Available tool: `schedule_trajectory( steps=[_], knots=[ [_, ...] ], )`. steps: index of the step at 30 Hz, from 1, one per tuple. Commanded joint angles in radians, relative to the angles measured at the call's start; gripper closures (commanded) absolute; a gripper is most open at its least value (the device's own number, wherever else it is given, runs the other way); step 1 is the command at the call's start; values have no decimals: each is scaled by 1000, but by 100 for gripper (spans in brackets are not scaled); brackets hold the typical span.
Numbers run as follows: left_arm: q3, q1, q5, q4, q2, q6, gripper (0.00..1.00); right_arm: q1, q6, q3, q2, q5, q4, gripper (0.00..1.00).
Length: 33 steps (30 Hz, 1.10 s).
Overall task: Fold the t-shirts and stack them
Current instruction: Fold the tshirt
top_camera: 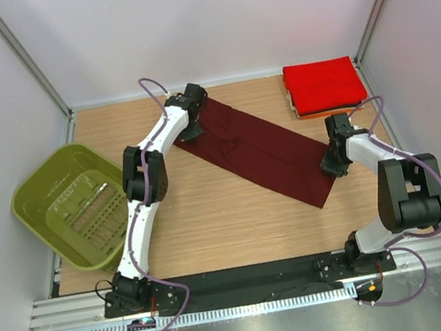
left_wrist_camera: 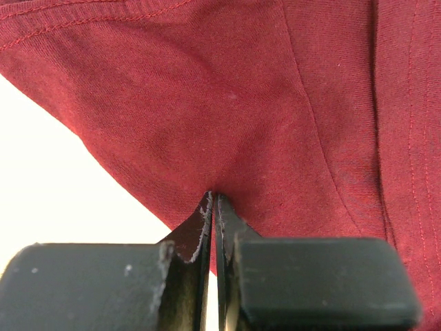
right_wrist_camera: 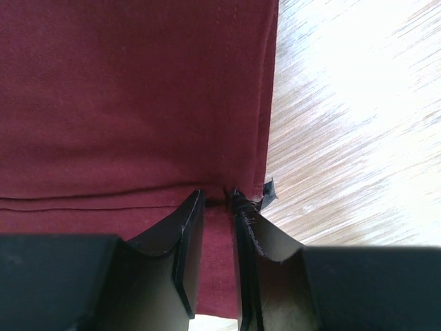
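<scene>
Maroon t-shirt [top_camera: 256, 153] stretched diagonally; left tool [left_wrist_camera: 213, 203] pinches far end, right tool [right_wrist_camera: 217, 196] narrowly parted over near hem.

The overhead camera looks down on the pale wooden counter [top_camera: 213, 225]; both wrist cameras sit close against the same dark maroon cloth t-shirt [top_camera: 259, 147].
</scene>
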Motion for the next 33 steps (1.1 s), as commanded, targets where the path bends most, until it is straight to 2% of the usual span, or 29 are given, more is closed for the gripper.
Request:
schedule_trajectory(
  steps=[1, 10, 17, 23, 33],
  knots=[
    [-31, 16, 19, -5, 45, -22, 97, 1, 16, 1, 9, -4, 36, 71],
    [-30, 16, 20, -5, 48, -25, 97, 1, 28, -4, 31, 18, 47, 80],
    [-30, 19, 17, -8, 52, -26, 97, -1, 28, 18, 20, 75, -3, 99],
    [-36, 32, 13, -24, 56, -35, 97, -2, 34, -11, -43, 144, -69, 99],
    [-41, 41, 11, -27, 58, -49, 97, -2, 100, -119, -152, 147, -71, 99]
  ],
)
